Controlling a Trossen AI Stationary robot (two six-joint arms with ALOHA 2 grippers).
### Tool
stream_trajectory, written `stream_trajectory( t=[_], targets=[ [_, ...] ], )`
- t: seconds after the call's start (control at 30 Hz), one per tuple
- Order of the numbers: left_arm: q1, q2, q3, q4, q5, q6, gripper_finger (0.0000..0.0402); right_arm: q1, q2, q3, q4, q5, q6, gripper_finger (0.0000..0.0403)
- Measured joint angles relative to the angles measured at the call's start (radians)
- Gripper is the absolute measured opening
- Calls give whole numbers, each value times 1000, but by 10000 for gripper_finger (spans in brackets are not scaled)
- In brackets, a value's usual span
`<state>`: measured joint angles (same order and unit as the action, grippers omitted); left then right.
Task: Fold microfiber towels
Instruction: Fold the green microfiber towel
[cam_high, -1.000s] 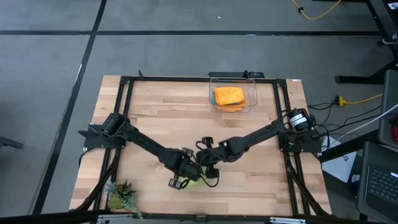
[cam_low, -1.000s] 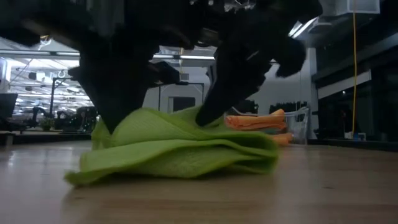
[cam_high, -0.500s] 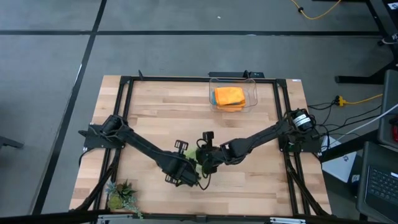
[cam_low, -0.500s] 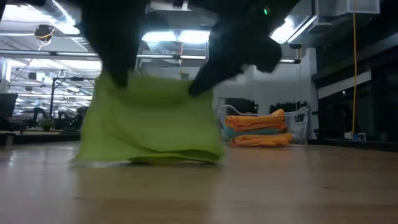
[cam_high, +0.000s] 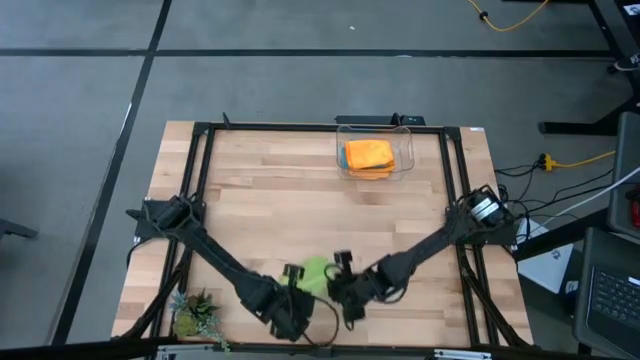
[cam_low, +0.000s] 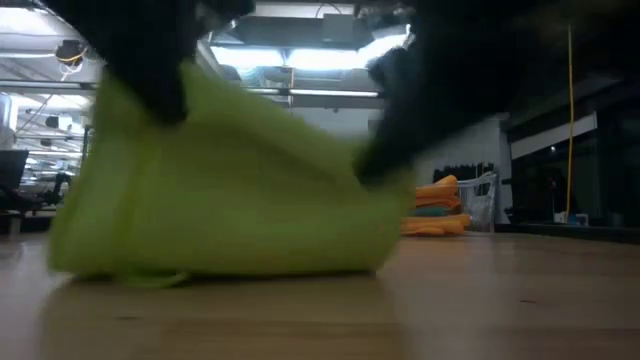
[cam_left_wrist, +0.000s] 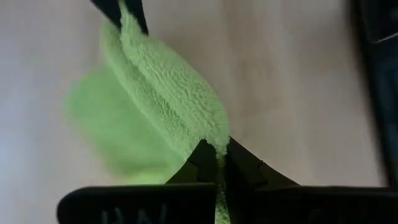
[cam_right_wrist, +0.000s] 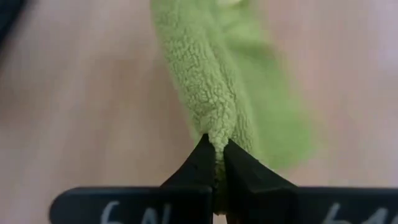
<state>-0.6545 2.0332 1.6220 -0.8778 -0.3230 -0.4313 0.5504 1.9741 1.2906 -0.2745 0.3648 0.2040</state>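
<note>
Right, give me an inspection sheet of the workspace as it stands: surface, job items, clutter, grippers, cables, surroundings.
Surface: wooden table inside a black frame.
Job's things: lime green towel held up near the front edge, lower edge on the wood in the low view; folded orange towel on top of a stack in the clear bin at the back; a turquoise layer shows in that stack.
Clutter: small green plant at the front left corner.
Grippers: left gripper shut on the green towel's edge; right gripper shut on the same towel.
Cables: yellow cord and dark leads on the floor to the right.
Surroundings: grey floor; lit room behind; no person seen.
</note>
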Motion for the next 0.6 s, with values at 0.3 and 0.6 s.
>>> stream_trajectory(
  t=[0.3, 0.6],
  targets=[
    [-48, 38, -60, 246, 85, -59, 0, 83, 29, -12, 126, -221, 107, 8],
    [-39, 38, -60, 277, 91, -64, 0, 53, 26, -13, 124, -176, 122, 8]
  ],
)
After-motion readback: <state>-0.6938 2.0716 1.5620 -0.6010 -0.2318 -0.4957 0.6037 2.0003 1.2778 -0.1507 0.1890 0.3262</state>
